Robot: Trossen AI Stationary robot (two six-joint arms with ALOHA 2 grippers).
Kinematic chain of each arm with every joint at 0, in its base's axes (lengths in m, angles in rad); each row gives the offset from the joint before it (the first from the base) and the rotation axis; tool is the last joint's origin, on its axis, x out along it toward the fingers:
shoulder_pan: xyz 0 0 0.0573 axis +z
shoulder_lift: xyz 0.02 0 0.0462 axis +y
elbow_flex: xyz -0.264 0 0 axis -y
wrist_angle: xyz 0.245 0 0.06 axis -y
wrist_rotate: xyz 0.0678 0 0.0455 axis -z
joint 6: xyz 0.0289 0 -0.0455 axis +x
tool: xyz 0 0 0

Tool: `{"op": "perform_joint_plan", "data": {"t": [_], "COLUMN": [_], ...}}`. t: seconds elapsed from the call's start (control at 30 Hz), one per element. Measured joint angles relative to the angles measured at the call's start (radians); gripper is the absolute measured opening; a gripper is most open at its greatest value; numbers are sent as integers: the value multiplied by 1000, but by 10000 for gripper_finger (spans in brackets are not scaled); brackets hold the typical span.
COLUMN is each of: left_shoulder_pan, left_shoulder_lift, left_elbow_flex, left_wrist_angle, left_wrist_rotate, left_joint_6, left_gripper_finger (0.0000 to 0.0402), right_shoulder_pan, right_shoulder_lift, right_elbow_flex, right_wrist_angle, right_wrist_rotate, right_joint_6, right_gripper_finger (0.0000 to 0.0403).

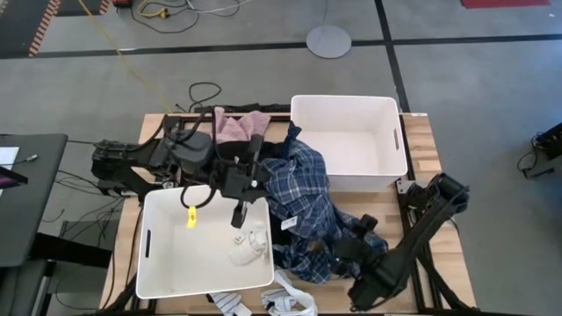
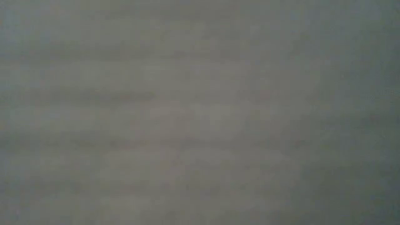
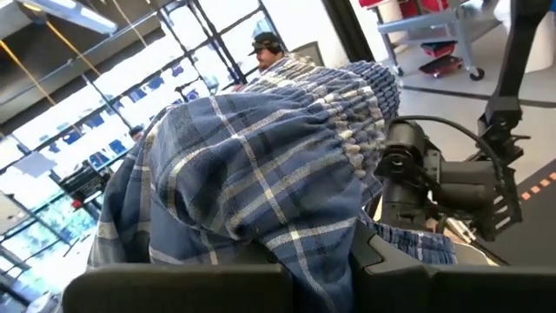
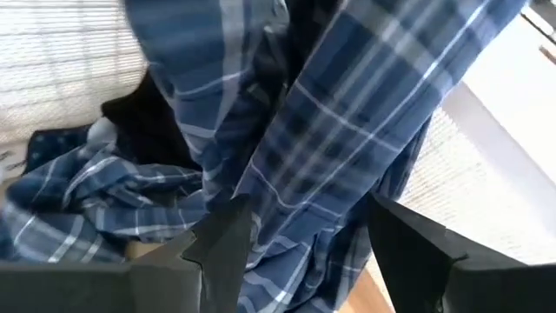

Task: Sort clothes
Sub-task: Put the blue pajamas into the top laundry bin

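Note:
The blue-white plaid shirt [image 1: 303, 197] hangs from my left gripper to the middle of the table, over a black garment [image 1: 290, 145]. My left gripper [image 1: 257, 182] is at the shirt's left edge and shut on it; the shirt fills the left wrist view [image 3: 261, 156]. My right gripper [image 1: 341, 250] is at the shirt's near right part and part open around a bunch of it [image 4: 330, 130]. A pink garment [image 1: 239, 127] lies at the far edge. White socks [image 1: 250, 246] lie in the near left bin [image 1: 162, 263]. The low view shows nothing. My left gripper pinches a fold of the plaid shirt's left edge [image 3: 317, 261] between its two fingers, coming level from the table's left. The shirt bulges up beyond the fingers, and the rest of it hangs down to the heap. My right gripper has a bunch of the plaid shirt [image 4: 295, 261] between its two fingers [image 4: 230, 235], several layers thick, and comes at it from the near right. A strip of the shirt runs away from the fingers; the rest hangs from my left gripper.
A second white bin [image 1: 386, 180] stands at the far right. Striped socks [image 1: 226, 304] and a white piece [image 1: 290, 305] lie at the near edge. Bare wood shows at the table's right [image 1: 421, 140]. A person shows beyond the table in the left wrist view [image 3: 265, 43].

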Motion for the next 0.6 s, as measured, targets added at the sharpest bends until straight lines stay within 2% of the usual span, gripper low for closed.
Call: {"op": "perform_joint_plan", "data": {"t": [0.2, 0.5, 0.6], "left_shoulder_pan": [-3, -9, -18], "left_shoulder_lift": [0, 0, 0], "left_elbow_flex": [0, 0, 0], "left_wrist_angle": [-1, 3, 3], "left_wrist_rotate": [-2, 12, 15], "left_joint_6": [-4, -26, -35], "left_gripper_finger": [16, 16, 16], "right_shoulder_pan": [-71, -243, -294], "right_shoulder_lift": [0, 1, 0], "right_elbow_flex": [-84, -205, -215], "right_wrist_angle": [141, 505, 613], "right_wrist_rotate": [58, 182, 195], "right_joint_6": [-12, -305, -424], "right_gripper_finger": [244, 241, 211]}}
